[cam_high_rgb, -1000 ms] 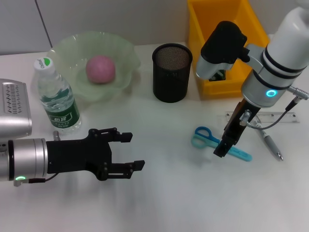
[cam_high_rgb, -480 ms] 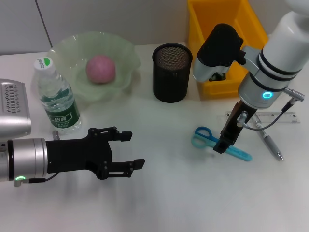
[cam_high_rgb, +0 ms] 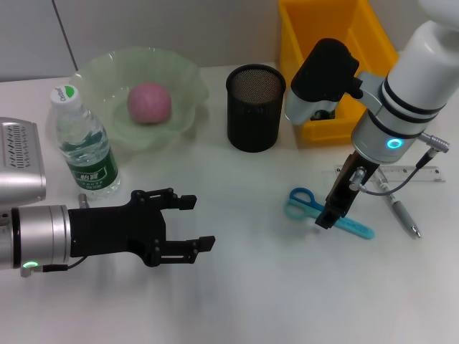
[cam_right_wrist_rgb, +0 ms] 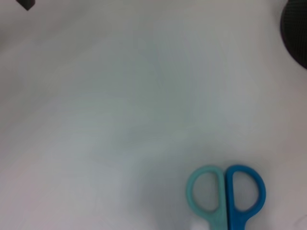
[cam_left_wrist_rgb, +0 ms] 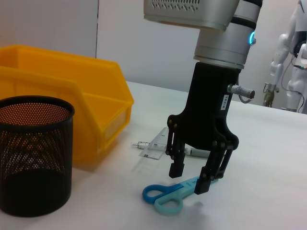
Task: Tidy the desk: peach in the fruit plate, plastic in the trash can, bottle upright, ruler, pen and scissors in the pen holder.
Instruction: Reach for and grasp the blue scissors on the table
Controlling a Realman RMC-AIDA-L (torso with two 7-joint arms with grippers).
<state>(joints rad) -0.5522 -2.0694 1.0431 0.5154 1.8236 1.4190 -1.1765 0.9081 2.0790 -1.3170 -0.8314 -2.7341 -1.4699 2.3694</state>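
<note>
The right gripper [cam_left_wrist_rgb: 191, 179] points straight down over the scissors [cam_high_rgb: 326, 213], which lie flat on the white worktop [cam_high_rgb: 258, 287]. Its fingers [cam_left_wrist_rgb: 176, 168] are open, one on each side of the scissor blades, very close above them and not gripping yet. They stand apart like this so they can close on the thin middle part, just past the two handle rings. That looks like the step in hand: picking up the scissors for the pen holder [cam_high_rgb: 255, 107].

The pen holder stands well away from the fingers, toward the yellow bin [cam_high_rgb: 326, 64]. The ruler [cam_high_rgb: 391, 173] and the pen [cam_high_rgb: 403, 214] lie near the fingers on the far side from the left gripper, both not yet picked up.

The left gripper [cam_high_rgb: 195, 222] waits low over the worktop with its fingers open and holding nothing. Beside its arm the bottle [cam_high_rgb: 84, 143] already stands upright, and the peach [cam_high_rgb: 149, 102] sits in the fruit plate [cam_high_rgb: 97, 79].
</note>
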